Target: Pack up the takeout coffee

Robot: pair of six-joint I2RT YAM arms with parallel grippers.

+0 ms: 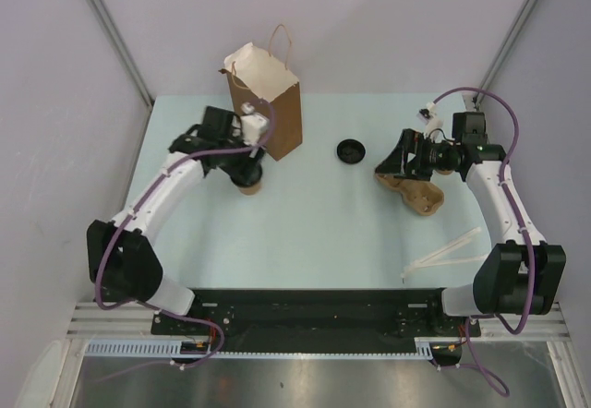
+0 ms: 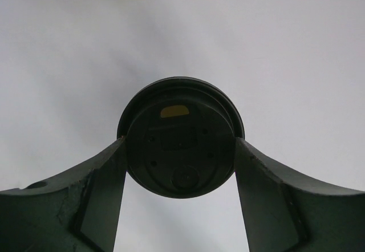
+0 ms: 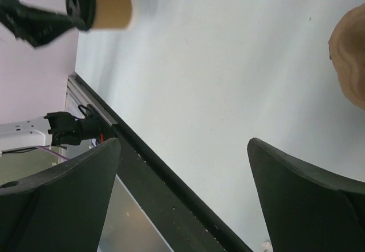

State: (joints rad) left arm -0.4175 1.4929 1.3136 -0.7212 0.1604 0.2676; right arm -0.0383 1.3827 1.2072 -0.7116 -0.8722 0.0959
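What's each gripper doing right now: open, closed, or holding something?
Left gripper: closed on the coffee cup, fingers pressing both sides of its lid.
Right gripper: open, holding nothing.

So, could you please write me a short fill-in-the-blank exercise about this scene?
1. The left gripper holds the coffee cup by its ___.
2. A loose black lid lies on the table between the carrier tray and the paper ___.
3. The right gripper has its jaws ___, with nothing between them.
Missing words: lid; bag; open.
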